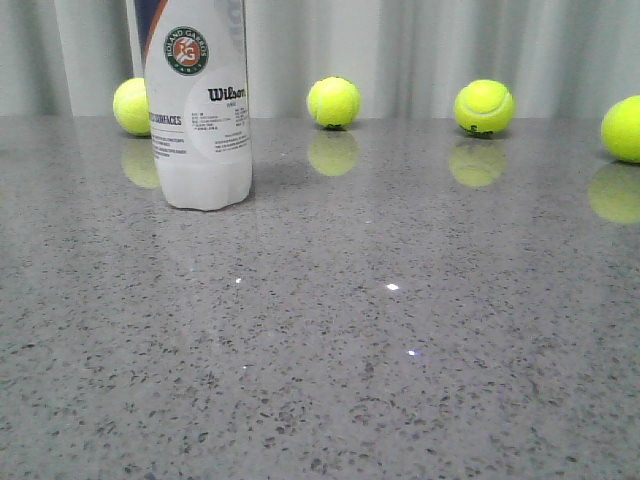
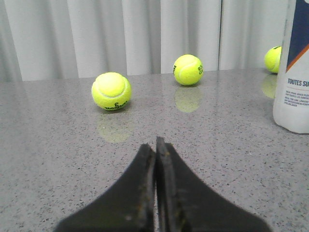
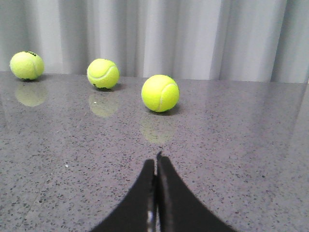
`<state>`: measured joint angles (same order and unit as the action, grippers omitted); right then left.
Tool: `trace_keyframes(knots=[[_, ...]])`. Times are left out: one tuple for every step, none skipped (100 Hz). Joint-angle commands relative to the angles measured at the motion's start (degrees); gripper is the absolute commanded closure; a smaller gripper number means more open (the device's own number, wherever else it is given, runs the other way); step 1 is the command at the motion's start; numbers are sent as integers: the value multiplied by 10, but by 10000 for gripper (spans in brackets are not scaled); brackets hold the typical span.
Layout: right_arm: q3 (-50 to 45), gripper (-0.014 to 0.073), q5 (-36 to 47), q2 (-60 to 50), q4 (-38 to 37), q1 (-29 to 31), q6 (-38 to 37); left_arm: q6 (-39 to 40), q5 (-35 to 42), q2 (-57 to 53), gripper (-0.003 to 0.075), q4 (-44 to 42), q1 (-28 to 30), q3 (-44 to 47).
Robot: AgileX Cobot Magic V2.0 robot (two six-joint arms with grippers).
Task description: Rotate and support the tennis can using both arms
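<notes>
Bright, even light is cast from above. The tennis balls (image 1: 333, 101) are mirrored in the polished tabletop (image 1: 400, 330), where small white glints are seen. Soft shadows are thrown; the nearest tabletop is slightly blurred.

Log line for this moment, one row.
tennis can upright, untouched | left end effector shut, empty | right end effector shut, empty

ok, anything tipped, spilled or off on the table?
Nothing stands out. The tall white plastic Wilson tennis can stands upright on the grey speckled table; yellow-green tennis balls rest apart behind it.
</notes>
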<state>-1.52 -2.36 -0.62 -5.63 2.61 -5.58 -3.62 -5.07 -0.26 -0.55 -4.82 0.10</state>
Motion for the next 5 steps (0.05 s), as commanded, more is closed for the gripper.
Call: trace_keyframes(knots=[[-2,654,41,-9,-8,4,-1,5,46,-18,739,6,0,25],[-2,654,41,-9,-8,4,-1,5,46,-18,739,6,0,25],[-2,654,41,-9,-8,4,-1,5,46,-18,739,6,0,25],[-2,654,41,-9,-8,4,-1,5,46,-18,739,6,0,25],[-2,654,41,-9,-8,4,-1,5,46,-18,739,6,0,25]])
